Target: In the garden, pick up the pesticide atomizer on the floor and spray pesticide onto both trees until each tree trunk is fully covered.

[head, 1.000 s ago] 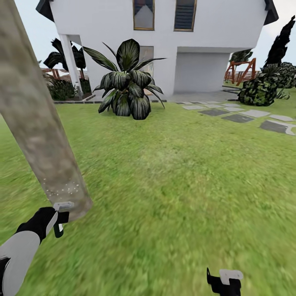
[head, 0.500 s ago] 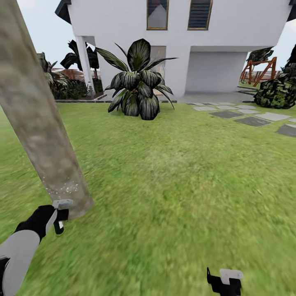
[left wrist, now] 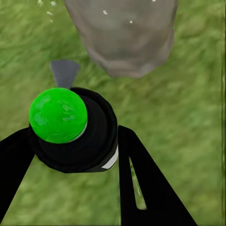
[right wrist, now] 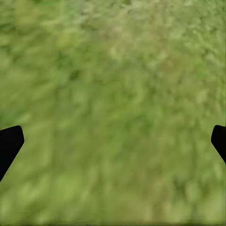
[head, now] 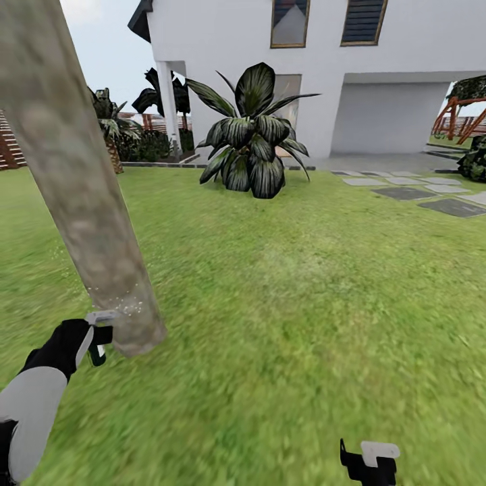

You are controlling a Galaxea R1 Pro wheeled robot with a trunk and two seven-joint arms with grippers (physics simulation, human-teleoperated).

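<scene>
Fingers (left wrist: 141, 183) of the left gripper (head: 98, 337) are closed around the pesticide atomizer (left wrist: 75, 129), a black bottle with a round bright green cap and a small grey nozzle. In the head view this gripper sits low at the left, on a black wrist and white forearm, with the atomizer's dark bottle showing below it, beside the base of a tree trunk (head: 81, 196). That trunk is thick, mottled grey-brown, and leans up and to the left out of the picture; a scatter of tiny white specks marks its lower part. In the left wrist view the nozzle points toward the trunk's foot (left wrist: 125, 37).

Right gripper (head: 368, 462) hangs low at the right over the grass floor (head: 290, 297), well apart from the trunk. In the right wrist view its two black fingers (right wrist: 9, 143) stand wide apart with nothing between them, blurred green lawn behind.

Farther off, a large dark broad-leaved plant (head: 253, 135) stands in front of a white house (head: 317, 67). Grey stepping stones (head: 432, 199) cross the lawn at the right.
</scene>
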